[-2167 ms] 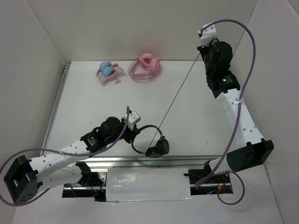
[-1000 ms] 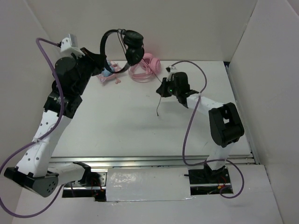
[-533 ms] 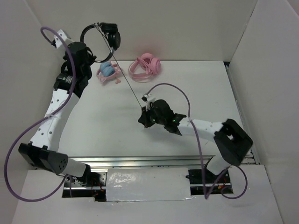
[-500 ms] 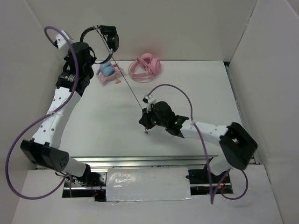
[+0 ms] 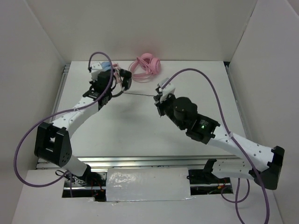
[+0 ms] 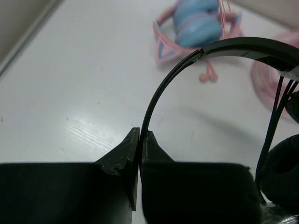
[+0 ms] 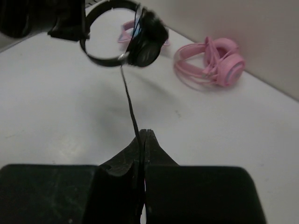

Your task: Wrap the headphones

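Observation:
The black headphones [image 5: 124,79] hang above the back left of the table. My left gripper [image 5: 116,85] is shut on their thin headband [image 6: 187,65]; in the left wrist view the band rises from between my fingertips [image 6: 140,134], and one round earcup [image 6: 282,170] shows at the right edge. The thin black cable [image 5: 140,95] runs taut from the earcups to my right gripper [image 5: 158,99], which is shut on it. In the right wrist view the cable [image 7: 128,95] leads from my closed gripper [image 7: 144,133] up to the headphones [image 7: 122,39].
The all-pink headphones [image 5: 145,67] lie at the back centre and also show in the right wrist view [image 7: 210,65]. The pink headphones with blue earcups [image 6: 198,25] lie just behind my left gripper. White walls close the back and both sides.
My left arm has brought the headphones down from high at the back left, still well above the table. My right gripper has moved back and right along the cable, which now stretches nearly level.

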{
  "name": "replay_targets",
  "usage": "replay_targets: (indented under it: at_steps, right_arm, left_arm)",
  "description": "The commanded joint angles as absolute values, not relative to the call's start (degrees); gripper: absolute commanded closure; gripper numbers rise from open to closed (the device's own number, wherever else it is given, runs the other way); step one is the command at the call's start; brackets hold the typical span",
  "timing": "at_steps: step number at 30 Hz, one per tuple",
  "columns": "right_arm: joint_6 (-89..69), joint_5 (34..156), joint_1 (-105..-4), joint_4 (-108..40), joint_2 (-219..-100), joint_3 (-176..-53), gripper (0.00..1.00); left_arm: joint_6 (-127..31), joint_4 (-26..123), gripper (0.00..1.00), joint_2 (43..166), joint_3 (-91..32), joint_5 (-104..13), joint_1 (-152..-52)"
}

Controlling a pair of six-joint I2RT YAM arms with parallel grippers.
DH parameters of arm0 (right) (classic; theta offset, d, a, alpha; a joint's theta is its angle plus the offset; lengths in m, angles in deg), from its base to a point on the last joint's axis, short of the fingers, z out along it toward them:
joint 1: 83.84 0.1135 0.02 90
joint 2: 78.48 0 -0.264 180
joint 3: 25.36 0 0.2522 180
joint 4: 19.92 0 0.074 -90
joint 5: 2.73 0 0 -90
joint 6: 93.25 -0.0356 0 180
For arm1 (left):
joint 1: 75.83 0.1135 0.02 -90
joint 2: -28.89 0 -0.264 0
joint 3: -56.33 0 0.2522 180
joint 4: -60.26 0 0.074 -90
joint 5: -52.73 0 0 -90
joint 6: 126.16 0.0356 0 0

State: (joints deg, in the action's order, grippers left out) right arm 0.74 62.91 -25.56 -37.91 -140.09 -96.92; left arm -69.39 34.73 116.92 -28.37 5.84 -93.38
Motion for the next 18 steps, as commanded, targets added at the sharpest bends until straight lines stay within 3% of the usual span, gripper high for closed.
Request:
replay_targets:
  at_steps: [1, 6, 13, 18]
  right_arm:
    - [13.3, 65.7, -30.9, -39.4, -140.3, -107.1, 1.00]
    - [22.8, 75.1, -35.3, -39.5, -143.8, -112.1, 1.00]
    - [29.3, 91.7, -47.2, -42.4, -152.7, -117.7, 1.00]
    - [22.5, 105.4, -57.9, -42.3, -162.3, -119.5, 1.00]
  left_arm:
    - [-58.7, 46.0, 1.00, 114.4, -19.7, 2.7, -96.5]
    - [-52.2, 53.6, 1.00, 107.5, -6.8, -14.8, -101.2]
    - [-45.1, 54.3, 1.00, 94.3, 2.1, -31.3, -111.2]
    - [-44.3, 56.1, 1.00, 86.8, 5.6, -34.0, -114.4]
